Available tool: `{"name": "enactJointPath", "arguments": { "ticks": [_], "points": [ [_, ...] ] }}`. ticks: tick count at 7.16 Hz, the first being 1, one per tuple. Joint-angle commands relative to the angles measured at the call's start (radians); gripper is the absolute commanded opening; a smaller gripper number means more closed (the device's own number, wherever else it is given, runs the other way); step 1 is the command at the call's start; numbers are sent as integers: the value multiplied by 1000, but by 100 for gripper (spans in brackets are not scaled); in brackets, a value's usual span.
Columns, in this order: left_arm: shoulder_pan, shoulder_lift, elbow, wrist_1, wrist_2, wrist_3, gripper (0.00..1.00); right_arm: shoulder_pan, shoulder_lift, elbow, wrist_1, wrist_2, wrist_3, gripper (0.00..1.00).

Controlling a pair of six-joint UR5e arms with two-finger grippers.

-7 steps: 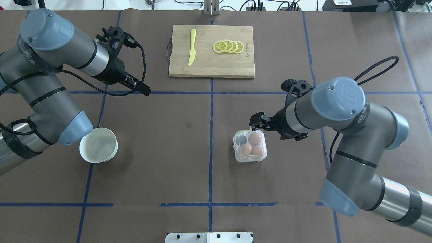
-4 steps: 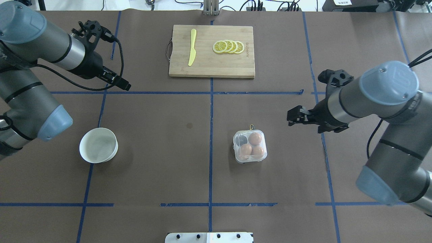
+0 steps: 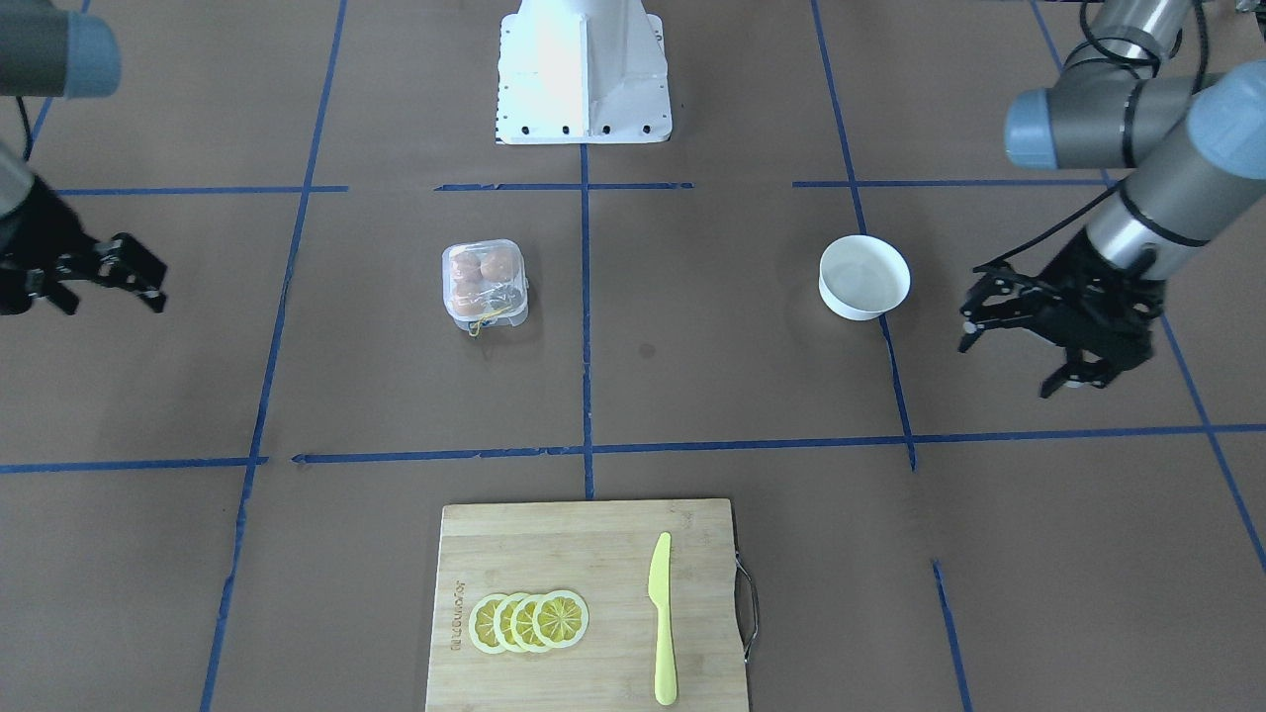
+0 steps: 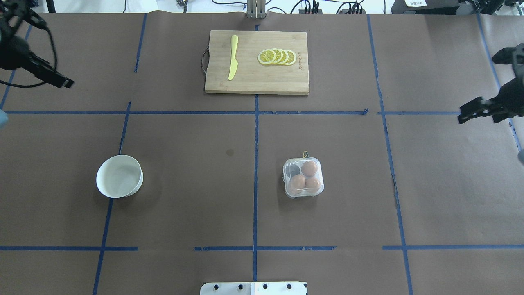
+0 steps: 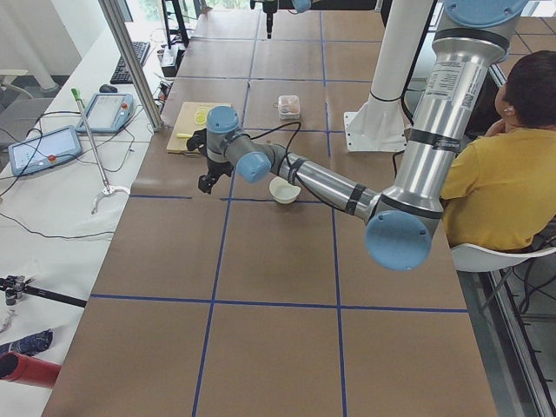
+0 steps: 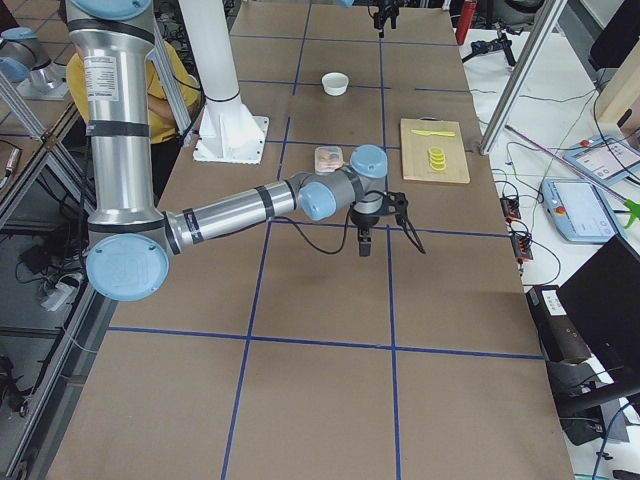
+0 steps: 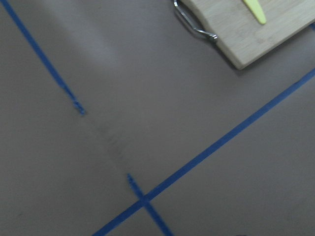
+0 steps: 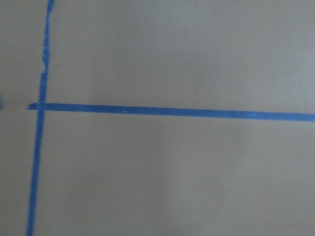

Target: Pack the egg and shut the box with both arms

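The box [image 4: 303, 178] is a clear plastic carton on the brown table, right of centre, with its lid down; it also shows in the front view [image 3: 484, 284]. Three orange-brown eggs lie inside: one [image 4: 309, 168] in a far cup, two [image 4: 298, 181] [image 4: 313, 183] in the near cups. The fourth cup looks dark. My right gripper [image 4: 466, 114] hangs at the right edge, far from the box, open and empty [image 3: 148, 280]. My left gripper [image 4: 61, 82] is at the far left edge, open and empty [image 3: 1009, 358].
A white bowl [image 4: 119, 176] stands at the left. A wooden cutting board [image 4: 256, 78] at the far centre carries a yellow knife [image 4: 233, 57] and lemon slices [image 4: 277, 56]. The white base pedestal [image 3: 584, 69] is at my side. A seated person [image 5: 504, 174] is beside the table.
Both arms have drawn back outward. The right gripper left the box's far edge and went to the right edge; the left gripper went to the far left. The box has not moved.
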Motion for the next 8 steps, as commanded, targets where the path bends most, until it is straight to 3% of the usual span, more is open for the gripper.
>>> {"name": "enactJointPath", "arguments": {
  "ticks": [1,2,3,5,6,7,8],
  "points": [
    [-221,27,16,208,-8,349,100,244,30,-203,-8,102,-313,100],
    [-286,33,57,247,-2,404,100,314,21,-234,-9,128,-362,100],
    [-320,117,94,277,-14,418,100,329,23,-245,-9,124,-390,100],
    [-319,246,149,273,-214,415,100,327,45,-245,-17,110,-389,100],
    [-318,272,130,129,-191,412,100,328,43,-243,-17,110,-389,100],
    [-317,282,172,-6,-158,408,100,327,44,-245,-17,113,-386,100],
    [-316,268,253,-15,-151,411,100,327,43,-243,-15,113,-377,100]
  ]
}}
